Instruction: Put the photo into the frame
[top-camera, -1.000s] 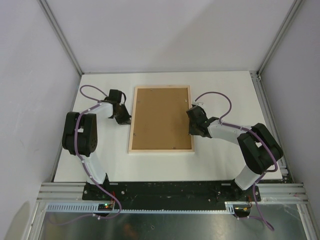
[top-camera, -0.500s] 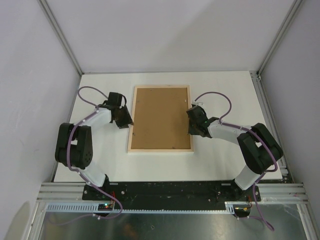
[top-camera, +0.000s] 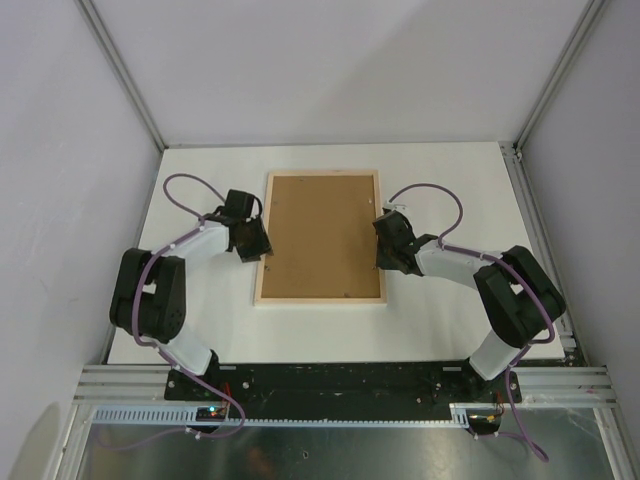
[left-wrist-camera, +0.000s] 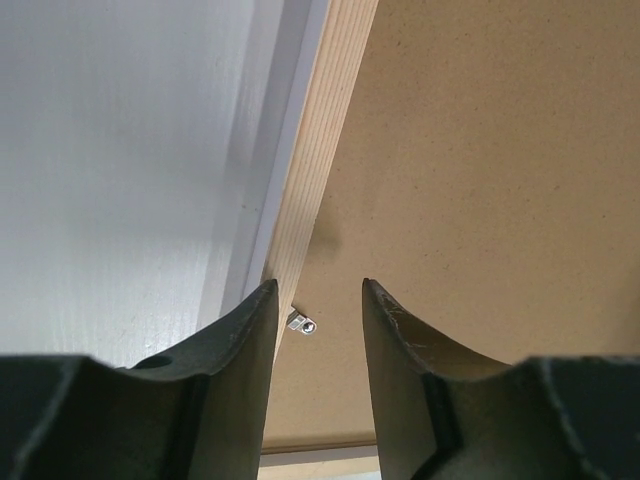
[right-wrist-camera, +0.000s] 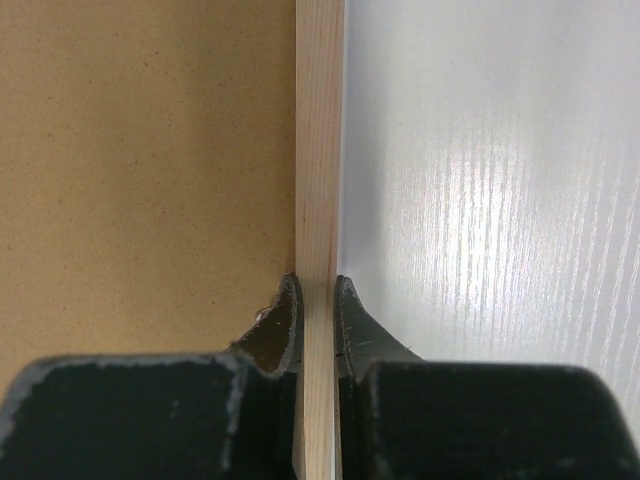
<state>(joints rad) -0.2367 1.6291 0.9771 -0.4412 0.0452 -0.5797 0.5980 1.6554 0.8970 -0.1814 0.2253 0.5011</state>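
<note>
The frame (top-camera: 320, 299) lies back-up between my tools, backing board (top-camera: 322, 235) seated in it; the photo is hidden, presumably beneath. My right tool (right-wrist-camera: 317, 300) clenches the frame's edge, and my left tool (left-wrist-camera: 318, 290) hangs parted over a clip (left-wrist-camera: 303, 323). Fastening probably remains.

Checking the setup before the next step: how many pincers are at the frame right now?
2. The left pincer hangs open over the left rail of the frame; the right pincer is shut on its right rail. No others seem hidden.
</note>
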